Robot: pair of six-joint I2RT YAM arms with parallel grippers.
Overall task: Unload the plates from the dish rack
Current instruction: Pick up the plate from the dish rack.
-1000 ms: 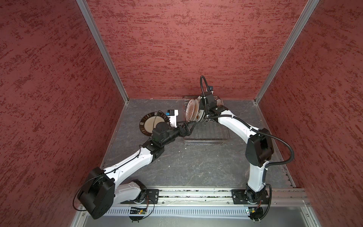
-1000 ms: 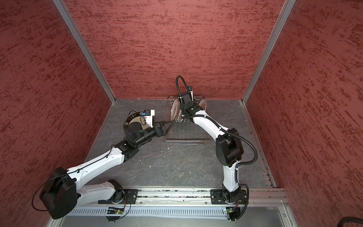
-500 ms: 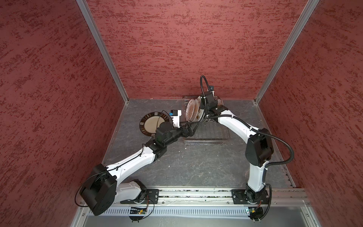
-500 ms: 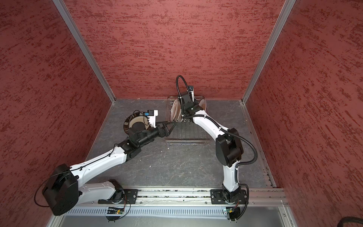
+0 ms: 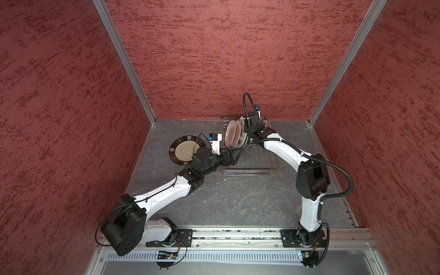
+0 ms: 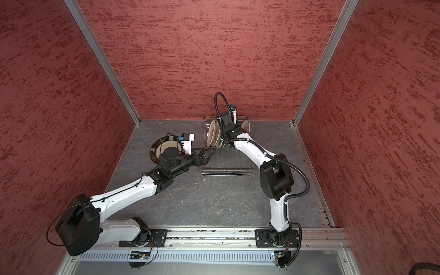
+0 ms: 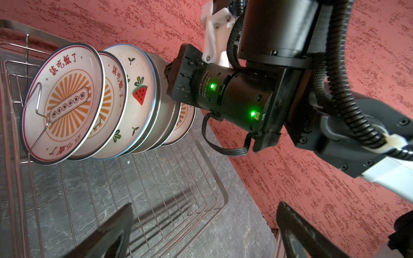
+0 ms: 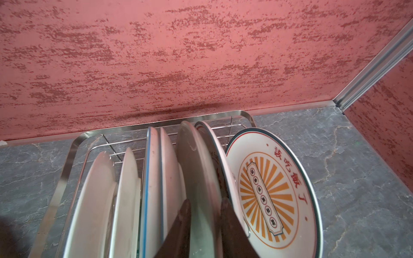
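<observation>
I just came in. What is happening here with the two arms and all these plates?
Two robot arms are unloading a dish rack. The right hand straddles the rim of a plain white plate that stands in the rack among other plates. Whether it grips the plate yet cannot be told. The left hand is open, over the empty part of the rack. One brown-rimmed plate lies flat on the table beside the rack.

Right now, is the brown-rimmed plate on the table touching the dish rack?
Apart. In a top view, bare tabletop shows between the brown-rimmed plate and the dish rack.
</observation>
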